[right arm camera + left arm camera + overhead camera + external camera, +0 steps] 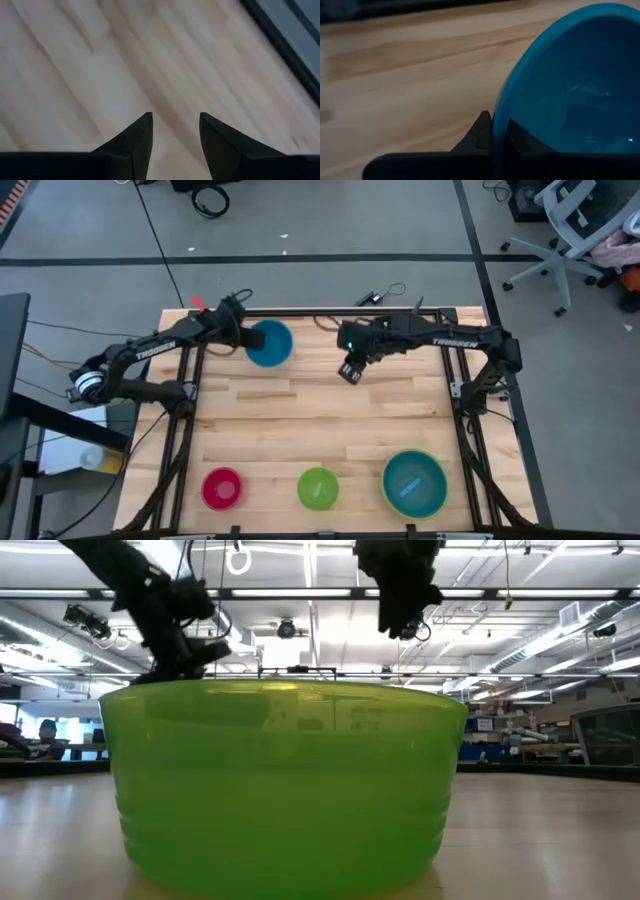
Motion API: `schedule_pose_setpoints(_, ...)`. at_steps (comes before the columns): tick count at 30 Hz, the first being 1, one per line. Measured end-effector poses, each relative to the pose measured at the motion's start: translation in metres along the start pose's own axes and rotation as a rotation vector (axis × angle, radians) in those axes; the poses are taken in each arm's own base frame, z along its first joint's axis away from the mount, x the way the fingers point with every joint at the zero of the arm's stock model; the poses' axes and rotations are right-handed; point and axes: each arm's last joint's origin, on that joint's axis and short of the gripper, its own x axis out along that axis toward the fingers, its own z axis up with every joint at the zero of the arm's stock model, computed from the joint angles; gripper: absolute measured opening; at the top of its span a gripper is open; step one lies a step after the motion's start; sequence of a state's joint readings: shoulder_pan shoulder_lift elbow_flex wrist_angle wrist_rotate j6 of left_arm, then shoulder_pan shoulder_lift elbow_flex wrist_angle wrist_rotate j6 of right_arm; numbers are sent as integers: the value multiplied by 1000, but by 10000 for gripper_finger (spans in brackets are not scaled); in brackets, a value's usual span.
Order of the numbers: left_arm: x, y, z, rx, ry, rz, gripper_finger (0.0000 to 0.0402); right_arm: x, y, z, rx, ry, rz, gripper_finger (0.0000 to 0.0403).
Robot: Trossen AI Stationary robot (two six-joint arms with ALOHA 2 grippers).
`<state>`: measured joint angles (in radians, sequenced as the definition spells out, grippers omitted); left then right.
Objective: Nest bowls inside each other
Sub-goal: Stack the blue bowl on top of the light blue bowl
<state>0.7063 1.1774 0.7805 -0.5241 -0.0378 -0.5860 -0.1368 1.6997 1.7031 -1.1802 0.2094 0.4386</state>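
Observation:
A cyan-blue bowl (270, 344) is at the table's far edge, left of the middle, with my left gripper (243, 338) shut on its left rim. My right gripper (350, 370) hangs open above bare wood to the bowl's right, holding nothing (175, 125). Along the near edge stand a red-pink bowl (222, 488), a small green bowl (318, 488) and a large lime-green bowl (441, 472) with a bluish bowl (412, 485) sitting inside it. The small green bowl (285, 780) fills the low view. My left gripper holds the cyan-blue bowl by its rim (501, 107), on the side toward the table's left. One finger (481, 131) is outside the wall and the other shows through the wall from inside. The fingers slant down from the left. Whether the bowl's base is on the table I cannot tell.
The table's middle is bare wood (300, 420). A black frame rail (330, 311) runs along the far edge, with cables behind it. An office chair (570, 230) stands on the floor beyond the table's far right.

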Motion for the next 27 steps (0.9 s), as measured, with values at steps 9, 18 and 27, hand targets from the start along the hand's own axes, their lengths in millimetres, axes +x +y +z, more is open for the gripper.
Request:
schedule_pose_setpoints(9,-32,-72,-18,104,-153,-125,8,5,-25,29,76,-165,42,170)
schedule_pose_setpoints(18,-36,-98,-39,75,-255,-97,8,-1,-12,44,54,-311,202,174)
schedule_pose_setpoints(27,-30,-120,-51,89,-278,-183,7,-3,0,38,30,-321,158,174)
